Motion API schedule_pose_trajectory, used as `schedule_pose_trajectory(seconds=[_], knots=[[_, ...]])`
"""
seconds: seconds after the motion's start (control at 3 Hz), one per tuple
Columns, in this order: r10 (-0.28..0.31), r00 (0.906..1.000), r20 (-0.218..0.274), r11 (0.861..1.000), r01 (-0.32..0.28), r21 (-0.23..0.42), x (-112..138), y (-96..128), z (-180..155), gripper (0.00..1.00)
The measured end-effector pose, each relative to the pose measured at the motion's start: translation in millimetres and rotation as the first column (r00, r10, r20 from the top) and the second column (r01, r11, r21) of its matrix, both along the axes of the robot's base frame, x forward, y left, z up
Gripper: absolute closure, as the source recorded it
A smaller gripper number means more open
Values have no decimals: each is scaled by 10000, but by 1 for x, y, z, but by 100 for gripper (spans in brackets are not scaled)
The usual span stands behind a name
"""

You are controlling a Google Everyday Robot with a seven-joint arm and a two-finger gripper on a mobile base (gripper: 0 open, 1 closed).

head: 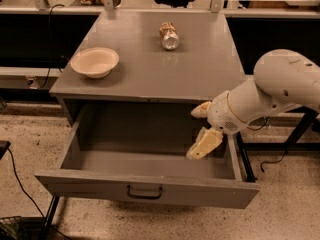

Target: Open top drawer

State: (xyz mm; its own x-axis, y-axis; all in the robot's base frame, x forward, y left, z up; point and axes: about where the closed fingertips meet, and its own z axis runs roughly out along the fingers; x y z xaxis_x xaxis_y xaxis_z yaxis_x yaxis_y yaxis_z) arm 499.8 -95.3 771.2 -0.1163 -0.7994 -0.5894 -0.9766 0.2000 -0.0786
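Note:
The top drawer is a wide grey metal drawer with a small dark bail handle at the centre of its flat front. It stands pulled far out from under the grey table top, and its inside shows empty. My gripper, with cream fingers, hangs over the right rear part of the drawer's inside, just under the table's front edge. Its fingers are spread apart and hold nothing. It is well behind the handle and to its right. The white arm reaches in from the right.
A cream bowl sits at the left on the table top. A crushed can lies at the back centre. Black table legs and cables stand at the right. A cable runs over the speckled floor at the left.

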Motion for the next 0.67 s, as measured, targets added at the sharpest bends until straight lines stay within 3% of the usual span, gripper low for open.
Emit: schedule_pose_trajectory(seconds=[0.33, 0.67], knots=[[566, 9979, 324, 9983, -571, 140, -4, 12, 18, 0], [1579, 9815, 1083, 9869, -1605, 161, -24, 41, 68, 0]])
